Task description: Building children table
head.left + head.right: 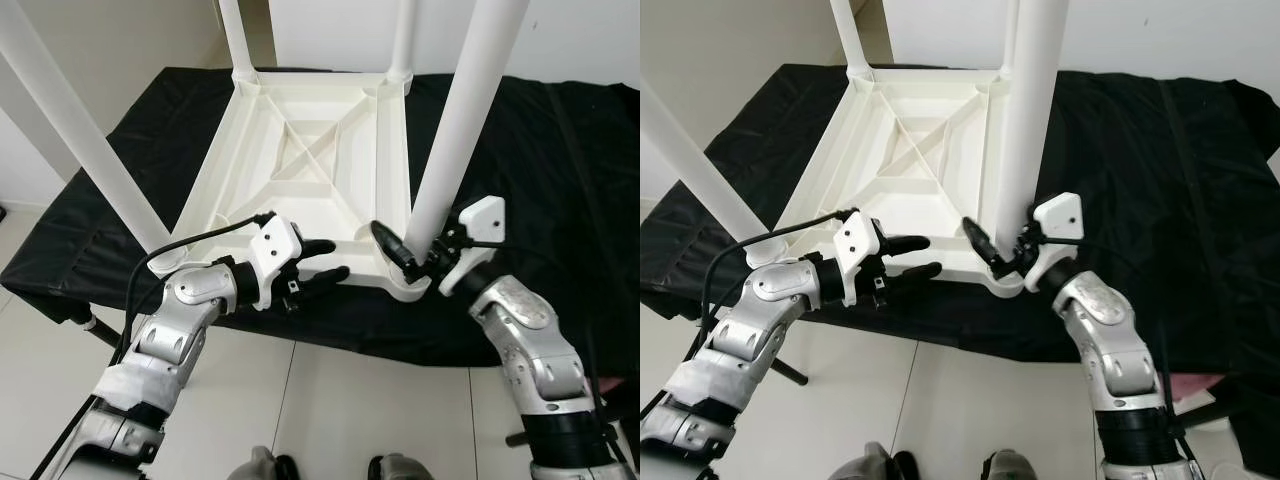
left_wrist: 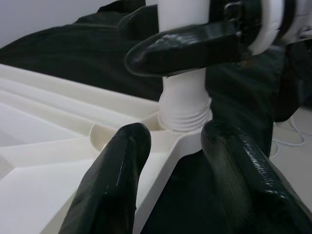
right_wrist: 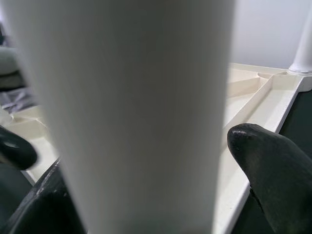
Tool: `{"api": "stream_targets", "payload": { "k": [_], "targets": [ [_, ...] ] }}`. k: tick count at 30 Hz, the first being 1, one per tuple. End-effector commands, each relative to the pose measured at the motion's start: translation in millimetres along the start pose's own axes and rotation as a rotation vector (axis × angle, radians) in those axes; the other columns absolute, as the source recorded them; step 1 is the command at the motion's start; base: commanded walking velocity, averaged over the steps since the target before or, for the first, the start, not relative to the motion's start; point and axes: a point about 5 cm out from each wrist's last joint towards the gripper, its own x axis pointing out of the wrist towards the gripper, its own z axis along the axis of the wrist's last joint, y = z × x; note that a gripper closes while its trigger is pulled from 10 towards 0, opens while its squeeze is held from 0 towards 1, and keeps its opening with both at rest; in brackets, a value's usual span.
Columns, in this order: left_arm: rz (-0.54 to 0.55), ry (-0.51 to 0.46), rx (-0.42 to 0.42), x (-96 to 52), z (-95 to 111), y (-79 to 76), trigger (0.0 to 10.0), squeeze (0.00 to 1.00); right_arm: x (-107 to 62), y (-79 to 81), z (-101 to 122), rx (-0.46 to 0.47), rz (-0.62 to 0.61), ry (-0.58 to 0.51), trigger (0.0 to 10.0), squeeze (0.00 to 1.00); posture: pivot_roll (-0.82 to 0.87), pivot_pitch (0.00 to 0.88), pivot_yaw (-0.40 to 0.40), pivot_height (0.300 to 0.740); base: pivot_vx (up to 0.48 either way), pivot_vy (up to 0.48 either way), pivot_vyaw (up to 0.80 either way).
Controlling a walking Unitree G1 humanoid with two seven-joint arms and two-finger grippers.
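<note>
Step in hand, judged: seating near-right leg (image 1: 455, 130) in corner socket (image 2: 184, 113). Right gripper (image 1: 412, 252): fingers open around leg base. Left gripper (image 1: 322, 260): fingers apart, straddling near rim beside socket. Advice: keep leg plumb, brace frame, twist until exposed thread disappears. Children table (image 1: 300, 170): white plastic, inverted on black-draped tabletop (image 1: 560, 180), ribbed underside up, four legs standing at corners.

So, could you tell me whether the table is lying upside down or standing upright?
Upside down: the white table rests top-down on the black cloth, legs pointing up.
</note>
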Motion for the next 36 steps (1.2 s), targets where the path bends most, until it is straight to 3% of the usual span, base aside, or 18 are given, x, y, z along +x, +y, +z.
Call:
{"api": "stream_targets", "payload": {
  "k": [1,4,11,12,13,14,26,27,31,36],
  "targets": [
    [0.057,0.021,-0.029,-2.2,-3.2,0.4,10.0,0.0,1.6,2.2,-1.0,0.015,0.029,0.001,10.0,0.0,-0.16,0.09,0.074,0.74,0.0,0.0,0.0],
    [0.076,-0.002,-0.076,-3.6,-0.1,0.7,10.0,0.0,2.6,-2.2,-0.8,-0.007,0.077,0.012,10.0,0.0,-0.15,0.092,0.07,0.74,0.0,0.0,0.0],
    [0.187,-0.04,-0.091,-4.8,4.9,-10.6,10.0,0.0,4.0,-8.6,-8.9,-0.027,0.191,0.071,10.0,0.0,-0.13,0.095,0.059,0.74,0.0,0.0,0.0],
    [0.207,-0.038,-0.097,-2.4,4.8,-13.3,10.0,0.0,5.7,-7.3,-13.0,-0.024,0.217,0.086,4.4,0.0,-0.12,0.089,0.049,0.74,0.0,0.0,0.0],
    [0.216,-0.035,-0.111,-0.9,5.6,-15.6,10.0,0.0,7.1,-6.3,-15.9,-0.022,0.235,0.099,2.5,0.0,-0.12,0.087,0.047,0.74,0.0,0.0,0.0],
    [0.217,-0.037,-0.118,0.4,6.8,-17.6,10.0,0.0,8.5,-5.5,-17.8,-0.029,0.249,0.108,0.0,0.0,-0.12,0.084,0.044,0.74,0.0,0.0,0.0],
    [0.262,-0.044,-0.147,2.4,14.3,-23.9,10.0,0.0,16.2,-8.7,-24.7,-0.039,0.26,0.129,0.0,0.0,-0.09,0.075,0.028,0.74,0.0,0.0,0.0],
    [0.276,-0.046,-0.15,2.0,14.1,-23.9,10.0,0.0,18.5,-9.6,-26.6,-0.036,0.211,0.139,10.0,0.0,-0.09,0.072,0.017,0.74,0.0,0.0,0.0],
    [0.315,-0.049,-0.159,0.9,14.7,-22.5,10.0,0.0,24.0,-11.3,-31.2,-0.015,0.07,0.16,10.0,0.0,-0.08,0.065,0.011,0.74,0.0,0.0,0.0],
    [0.336,-0.05,-0.175,0.3,13.9,-20.7,10.0,0.0,25.1,-2.4,-29.6,-0.002,0.019,0.138,10.0,0.0,-0.08,0.062,0.011,0.74,0.0,0.0,0.0]
  ]
}}
